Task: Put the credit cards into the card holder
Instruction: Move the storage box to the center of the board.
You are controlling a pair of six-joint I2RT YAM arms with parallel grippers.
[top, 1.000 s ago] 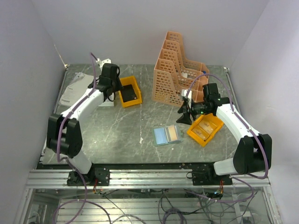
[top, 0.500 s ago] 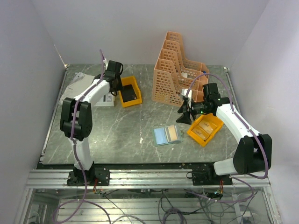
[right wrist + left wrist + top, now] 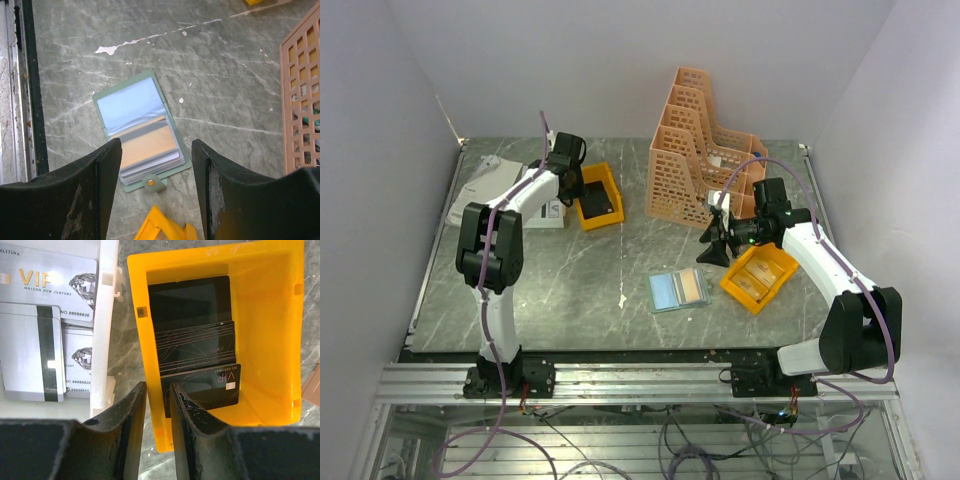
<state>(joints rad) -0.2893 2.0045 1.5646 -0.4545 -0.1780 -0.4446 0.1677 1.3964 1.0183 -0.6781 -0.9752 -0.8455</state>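
Note:
The grey-green card holder (image 3: pixel 678 289) lies open on the table, bluish on its left half and with a tan card on its right; it also shows in the right wrist view (image 3: pixel 142 132). Tan-orange credit cards (image 3: pixel 757 277) lie in a yellow bin (image 3: pixel 775 262) at the right. My right gripper (image 3: pixel 715 245) is open and empty, hovering above the holder's snap side (image 3: pixel 156 146). My left gripper (image 3: pixel 568 168) hovers over the left wall of a second yellow bin (image 3: pixel 150 365) that holds black cards (image 3: pixel 197 360). Its jaws (image 3: pixel 157 405) stand a narrow gap apart and hold nothing.
A pink-orange file organiser (image 3: pixel 705 140) stands at the back, close behind the right gripper. A white box (image 3: pixel 102 315) with silver VIP cards (image 3: pixel 47 285) sits left of the left bin. White papers (image 3: pixel 485 185) lie at the far left.
The left arm's elbow has swung inward and upright, and its gripper has shifted slightly right toward the bin. The right arm, holder and bins have not moved.

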